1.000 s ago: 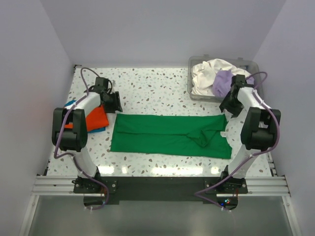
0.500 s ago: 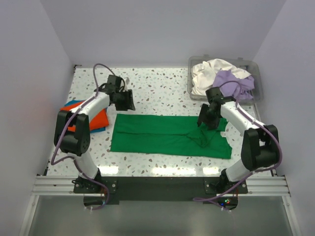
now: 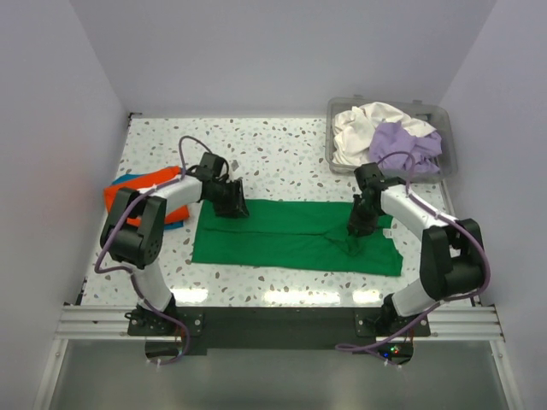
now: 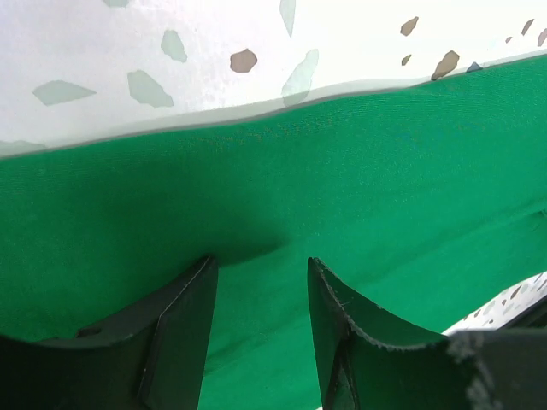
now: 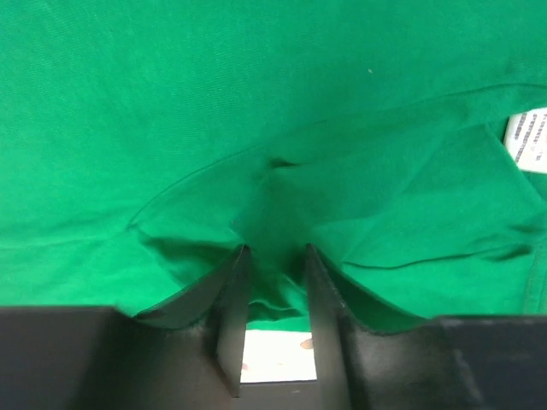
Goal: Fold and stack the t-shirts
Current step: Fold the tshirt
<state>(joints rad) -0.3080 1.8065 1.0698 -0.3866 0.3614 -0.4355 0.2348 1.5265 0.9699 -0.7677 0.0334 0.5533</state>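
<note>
Green t-shirt, label unreadable: left gripper spread, right gripper pinching it.

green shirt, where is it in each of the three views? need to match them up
Top external: the green t-shirt lies flat across the table's middle, between both arms.
Left wrist: it fills the lower two thirds, its far edge against speckled table, fingers pressing on it.
Right wrist: it fills nearly the whole frame, bunched between the fingers.
Shared landmark: the white label, at the shirt's right end in the top view; the left wrist view does not show it.
</note>
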